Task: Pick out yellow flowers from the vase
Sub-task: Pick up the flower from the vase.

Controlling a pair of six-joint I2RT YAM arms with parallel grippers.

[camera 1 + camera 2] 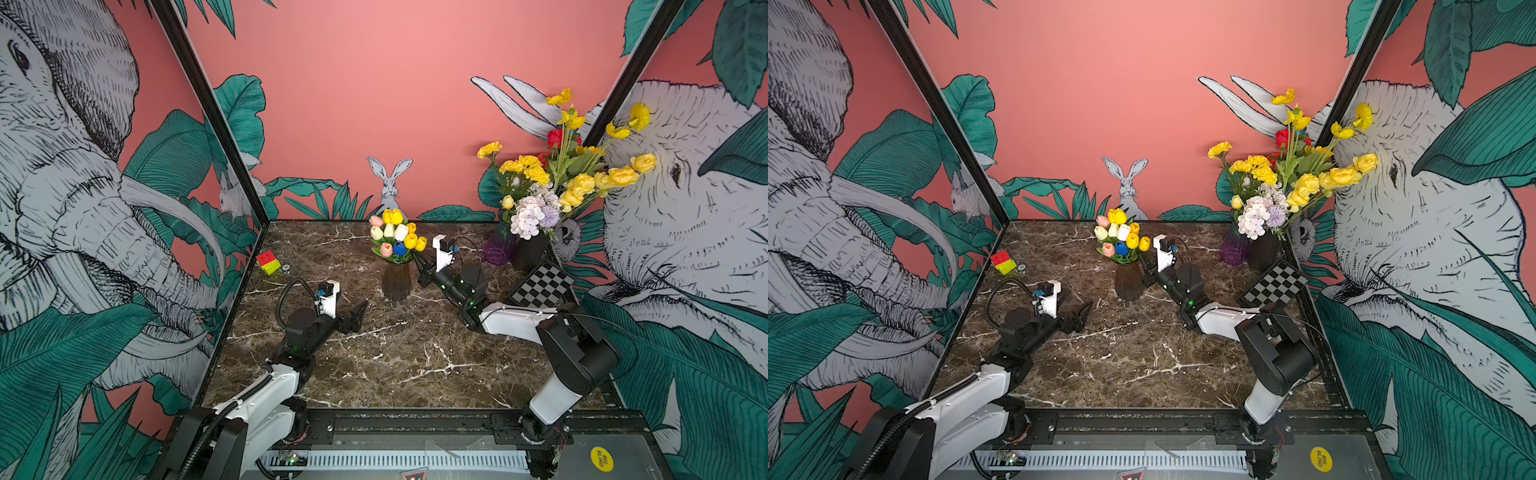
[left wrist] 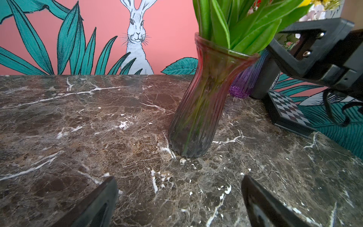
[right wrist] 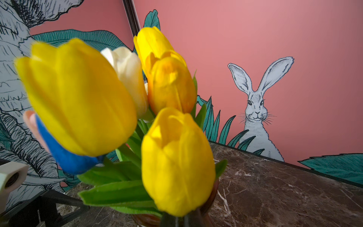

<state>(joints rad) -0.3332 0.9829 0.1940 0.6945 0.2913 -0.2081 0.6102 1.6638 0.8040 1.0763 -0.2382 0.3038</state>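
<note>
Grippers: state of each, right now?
Left gripper: open, empty.
Right gripper: shut, right beside a yellow tulip; whether it's gripped is hidden.

A red, yellow and green puzzle cube (image 1: 268,262) sits near the marble desk's (image 1: 395,365) far left edge; a checkerboard (image 1: 542,286) lies tilted at its right edge.

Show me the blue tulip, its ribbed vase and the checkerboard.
blue tulip (image 1: 400,248): in a top view, middle of the bloom.
ribbed vase (image 2: 196,118): left wrist view, ribbed glass wall.
checkerboard (image 1: 1276,284): in a top view, middle of its squares.
</note>
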